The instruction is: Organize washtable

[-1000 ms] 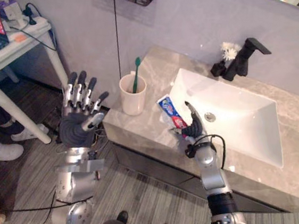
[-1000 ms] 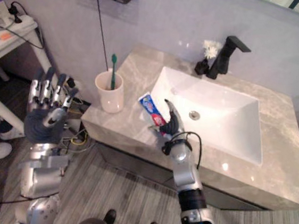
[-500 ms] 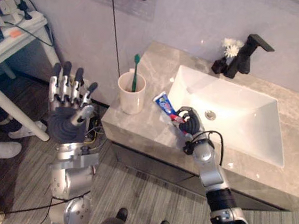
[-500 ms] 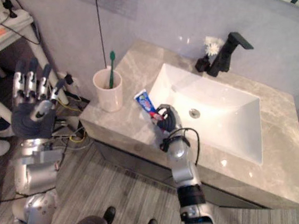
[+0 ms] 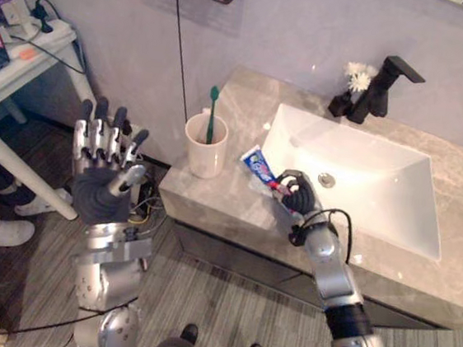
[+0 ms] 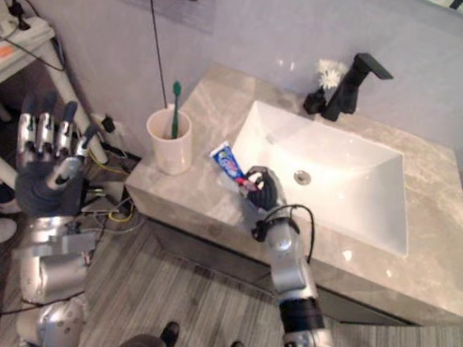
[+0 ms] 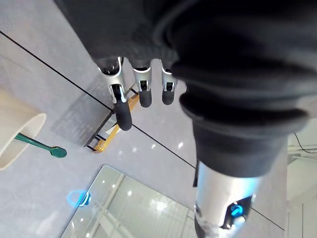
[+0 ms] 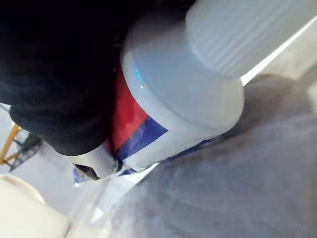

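A: What does the right wrist view add?
B: The toothpaste tube (image 8: 168,99) and its white cap (image 8: 237,29), close up. The eye views give the layout.
A: Edges, room?
B: The tube is at the basin's (image 5: 378,197) left rim, over the countertop (image 5: 213,195). Bare stone runs toward the cup (image 5: 205,150) with the toothbrush (image 5: 212,109).
A: Hands?
B: The right hand (image 5: 295,195) is curled round the tube's cap end. The left hand (image 5: 101,189) hangs off the counter, fingers straight.

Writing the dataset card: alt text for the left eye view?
The right hand grips a red-and-blue toothpaste tube by its cap end over the grey stone counter, between a cream cup holding a green toothbrush and the white sink. The left hand is raised open beside the counter.
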Robot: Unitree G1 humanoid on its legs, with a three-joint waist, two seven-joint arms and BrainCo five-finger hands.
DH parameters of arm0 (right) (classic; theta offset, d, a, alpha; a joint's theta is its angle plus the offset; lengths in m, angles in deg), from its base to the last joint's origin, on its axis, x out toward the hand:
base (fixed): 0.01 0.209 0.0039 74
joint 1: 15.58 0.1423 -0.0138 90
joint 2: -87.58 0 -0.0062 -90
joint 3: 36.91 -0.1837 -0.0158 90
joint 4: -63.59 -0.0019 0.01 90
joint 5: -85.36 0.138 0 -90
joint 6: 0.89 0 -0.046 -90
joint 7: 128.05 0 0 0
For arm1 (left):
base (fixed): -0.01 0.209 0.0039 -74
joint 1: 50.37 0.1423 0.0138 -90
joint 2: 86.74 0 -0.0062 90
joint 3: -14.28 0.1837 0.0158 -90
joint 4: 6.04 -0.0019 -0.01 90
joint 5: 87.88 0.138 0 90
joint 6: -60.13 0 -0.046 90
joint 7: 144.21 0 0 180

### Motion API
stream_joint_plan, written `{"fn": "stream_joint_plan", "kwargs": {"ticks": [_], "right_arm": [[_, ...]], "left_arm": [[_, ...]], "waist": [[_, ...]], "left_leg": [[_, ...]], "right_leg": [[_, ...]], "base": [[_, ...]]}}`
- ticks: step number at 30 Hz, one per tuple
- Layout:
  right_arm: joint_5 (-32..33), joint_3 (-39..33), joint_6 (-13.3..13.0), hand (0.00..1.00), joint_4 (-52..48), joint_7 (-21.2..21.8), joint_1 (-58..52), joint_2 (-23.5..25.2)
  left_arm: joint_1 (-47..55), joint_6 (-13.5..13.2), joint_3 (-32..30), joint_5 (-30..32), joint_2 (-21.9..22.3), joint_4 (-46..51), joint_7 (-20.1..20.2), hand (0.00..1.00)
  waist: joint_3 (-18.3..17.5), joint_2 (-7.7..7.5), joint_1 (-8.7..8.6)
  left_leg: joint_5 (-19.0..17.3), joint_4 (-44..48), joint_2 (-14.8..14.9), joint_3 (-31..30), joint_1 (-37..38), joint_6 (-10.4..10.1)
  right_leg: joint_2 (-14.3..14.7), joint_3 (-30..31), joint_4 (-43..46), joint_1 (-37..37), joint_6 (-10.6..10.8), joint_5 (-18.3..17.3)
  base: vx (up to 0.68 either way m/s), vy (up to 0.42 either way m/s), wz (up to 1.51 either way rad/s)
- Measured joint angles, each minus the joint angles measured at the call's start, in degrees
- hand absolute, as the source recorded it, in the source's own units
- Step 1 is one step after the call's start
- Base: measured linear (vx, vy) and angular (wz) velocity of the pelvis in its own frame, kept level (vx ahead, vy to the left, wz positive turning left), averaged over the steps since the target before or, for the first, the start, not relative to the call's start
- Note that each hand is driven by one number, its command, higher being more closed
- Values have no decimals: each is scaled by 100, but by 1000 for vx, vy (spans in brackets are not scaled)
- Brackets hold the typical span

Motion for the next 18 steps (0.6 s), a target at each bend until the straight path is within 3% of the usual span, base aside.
{"fn": "stream_joint_plan", "kwargs": {"ticks": [4, 11, 18], "right_arm": [[169, -50, -171, 100, -816, 0, -128, -93], [622, -141, -891, 100, -2096, -23, -349, -274], [894, -60, -1127, 100, -2616, 82, -522, -403]], "left_arm": [[155, 1, -42, 20, -115, -41, 18, 0], [236, -2, -192, 328, -203, -193, 125, 0], [318, -76, -387, 464, -344, -165, 110, 0]], "waist": [[3, 6, -125], [-19, 58, -134], [-178, 251, -149]], "left_leg": [[-16, 15, -15, 23, 40, 19], [-19, 27, -18, 73, 90, 23], [-17, 23, -24, 71, 147, 23]], "right_leg": [[-14, 39, 4, 23, 1, 0], [-15, 57, 5, 62, 1, 0], [-21, 65, 1, 108, 1, 0]], "base": [[-28, 5, -7], [-19, -2, -1], [-12, -2, -1]]}}
